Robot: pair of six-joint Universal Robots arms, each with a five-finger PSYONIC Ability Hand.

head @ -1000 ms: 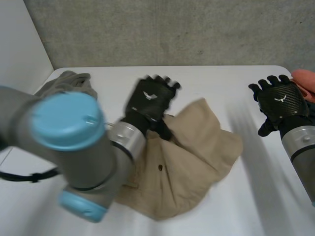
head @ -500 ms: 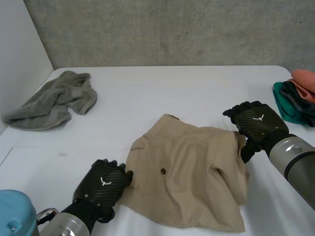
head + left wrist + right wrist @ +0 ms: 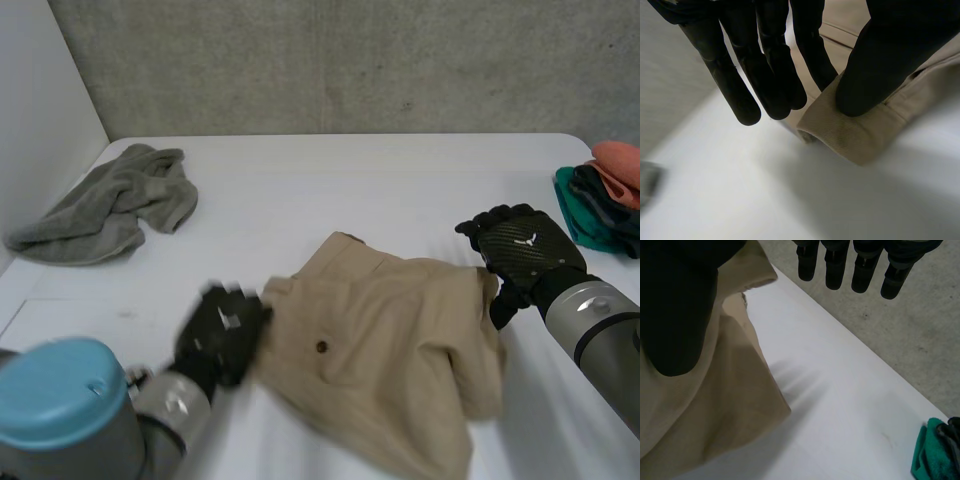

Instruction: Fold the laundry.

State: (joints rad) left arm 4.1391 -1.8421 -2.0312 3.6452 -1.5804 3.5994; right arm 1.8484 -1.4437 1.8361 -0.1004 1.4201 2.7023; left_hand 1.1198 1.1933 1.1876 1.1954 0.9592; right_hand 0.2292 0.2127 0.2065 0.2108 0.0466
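Tan garment [image 3: 390, 350] lies crumpled on the white table [image 3: 330, 190], and everything else is placed from it here. It shows a dark button on its face, and its right side is bunched into folds.

Well off to the garment's far left, a grey cloth [image 3: 110, 205] sits in a loose heap, clear of both hands.

At the garment's left edge is the left hand [image 3: 222, 330], its arm's light-blue cap [image 3: 60, 405] lower down on that same side. In the left wrist view the hand is closed: its fingers [image 3: 772, 75] hang straight over a hemmed corner of the garment [image 3: 860, 140], and the thumb [image 3: 875, 65] rests its tip on top of that corner. The corner is pinched between them.

At the garment's right edge is the right hand [image 3: 525, 255]. In its wrist view the fingers [image 3: 835, 265] are straight and spread over bare table, apart from the garment [image 3: 725, 405], while the thumb [image 3: 680, 315] lies against the raised edge of the fabric. This hand is unclenched and grips nothing.

Further right of the garment, at the table's edge, sits a pile of clothes [image 3: 605, 200] in green, dark and salmon, its green layer [image 3: 932, 450] showing in the right wrist view.
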